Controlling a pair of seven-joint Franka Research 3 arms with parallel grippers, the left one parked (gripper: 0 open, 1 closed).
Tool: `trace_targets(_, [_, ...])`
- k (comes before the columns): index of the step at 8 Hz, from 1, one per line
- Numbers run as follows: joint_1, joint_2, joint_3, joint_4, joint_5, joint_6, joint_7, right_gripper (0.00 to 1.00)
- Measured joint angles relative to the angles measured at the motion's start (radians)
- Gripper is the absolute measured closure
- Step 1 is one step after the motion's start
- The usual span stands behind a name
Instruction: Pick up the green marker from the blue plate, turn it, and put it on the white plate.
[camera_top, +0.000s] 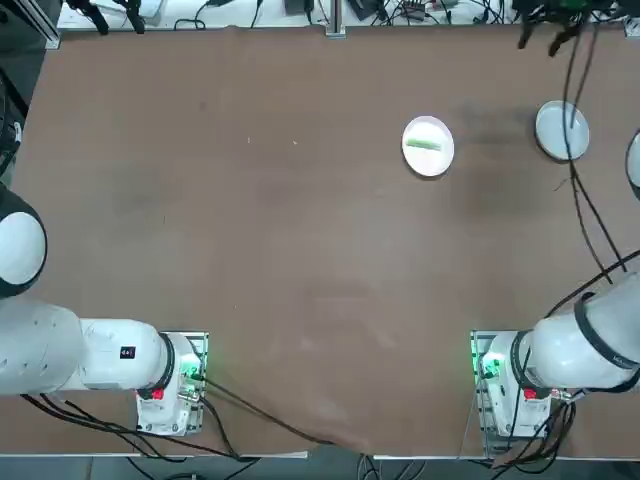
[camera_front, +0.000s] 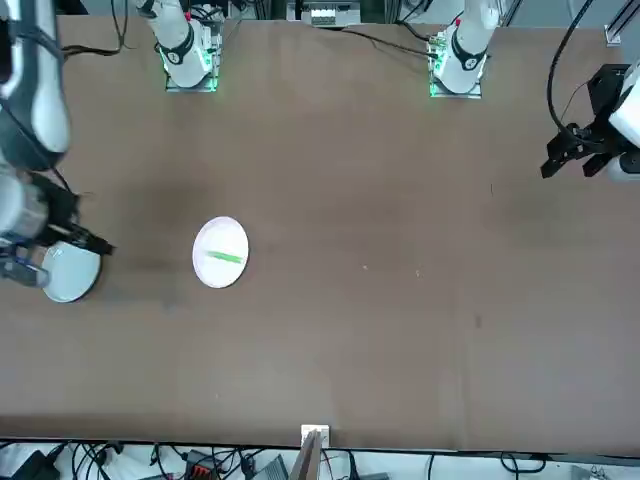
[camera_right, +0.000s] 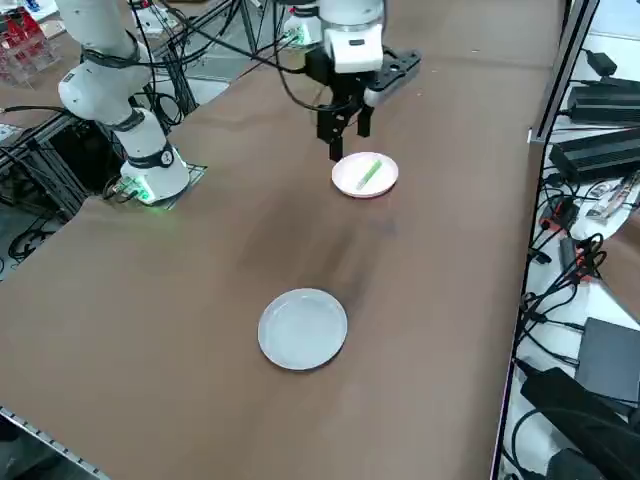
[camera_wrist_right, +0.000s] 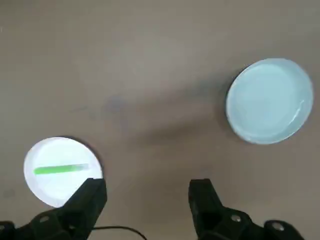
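The green marker (camera_top: 424, 144) (camera_right: 371, 174) (camera_wrist_right: 60, 170) lies flat across the middle of the white plate (camera_top: 432, 162) (camera_right: 348, 178) (camera_wrist_right: 55, 186), far from the robot. The blue plate (camera_top: 561, 130) (camera_right: 303, 328) (camera_wrist_right: 270, 101) stands to its right with nothing on it. My right gripper (camera_right: 343, 138) (camera_wrist_right: 147, 189) hangs high above the table between the two plates. It is open, with nothing between its fingers, and it touches neither plate.
The plates sit in the far right part of the brown table (camera_top: 250, 250). Cables and boxes (camera_right: 600, 150) lie off the table's far edge. A black cable (camera_top: 575, 170) from the arm passes over the blue plate in the top view.
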Motion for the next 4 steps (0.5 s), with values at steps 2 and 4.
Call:
trace_targets(2, [-0.007,-0.053,0.02,0.013,0.0,-0.007,-0.032,0.0])
trace_targets(4, [0.019,-0.143,0.052,0.021,-0.002,-0.065,-0.031,0.0])
